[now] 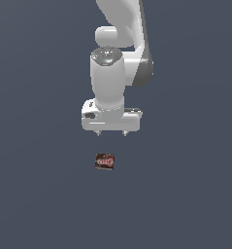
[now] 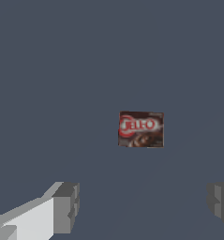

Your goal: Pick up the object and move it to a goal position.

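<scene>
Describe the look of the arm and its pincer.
The arm is glossy white with rounded, bulbous links and a dark grey band at one joint. A grey disc caps the wrist. The pincer has a wide white body with two short grey-tipped fingers, blocky and ridged in the wrist view. No cables show.

Exterior view: high, distant, looking down at the white arm. Wrist view: close, facing down. Both share the small dark brown box with red-white label (image 1: 105, 161) (image 2: 141, 129).

small dark box (image 1: 105, 161), red-white label, lying flat, untouched
</scene>
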`<state>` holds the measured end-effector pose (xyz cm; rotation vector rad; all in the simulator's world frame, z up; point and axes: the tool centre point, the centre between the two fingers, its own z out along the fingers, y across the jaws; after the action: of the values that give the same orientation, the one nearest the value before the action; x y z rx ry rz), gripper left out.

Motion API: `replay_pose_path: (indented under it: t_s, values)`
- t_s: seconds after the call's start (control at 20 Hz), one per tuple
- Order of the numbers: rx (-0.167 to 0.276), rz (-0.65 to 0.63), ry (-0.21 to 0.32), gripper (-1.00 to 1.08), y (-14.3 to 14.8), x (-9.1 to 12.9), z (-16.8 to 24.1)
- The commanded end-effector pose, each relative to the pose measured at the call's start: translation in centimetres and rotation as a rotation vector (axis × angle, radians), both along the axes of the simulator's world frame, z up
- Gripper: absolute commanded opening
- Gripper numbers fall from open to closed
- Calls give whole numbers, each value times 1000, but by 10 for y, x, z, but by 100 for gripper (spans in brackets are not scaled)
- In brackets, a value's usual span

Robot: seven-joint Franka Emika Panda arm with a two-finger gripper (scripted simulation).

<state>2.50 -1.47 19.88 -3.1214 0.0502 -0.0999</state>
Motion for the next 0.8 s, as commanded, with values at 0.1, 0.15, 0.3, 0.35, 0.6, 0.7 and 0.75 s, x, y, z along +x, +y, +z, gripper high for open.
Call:
replay_pose_path:
  t_s: [0.1, 0.15, 0.3, 0.35, 0.6, 0.7, 0.75]
  values:
    - [-1, 6, -2, 100, 1, 0, 1]
    - [-2, 12, -5, 100, 3, 1, 2]
    - [-6, 47, -17, 100, 13, 3, 7]
    - [-7, 60, -22, 100, 16, 4, 9]
    - [-10, 82, -30, 100, 22, 6, 12]
    - [-10, 79, -29, 100, 21, 5, 12]
    - [-10, 81, -29, 100, 21, 5, 11]
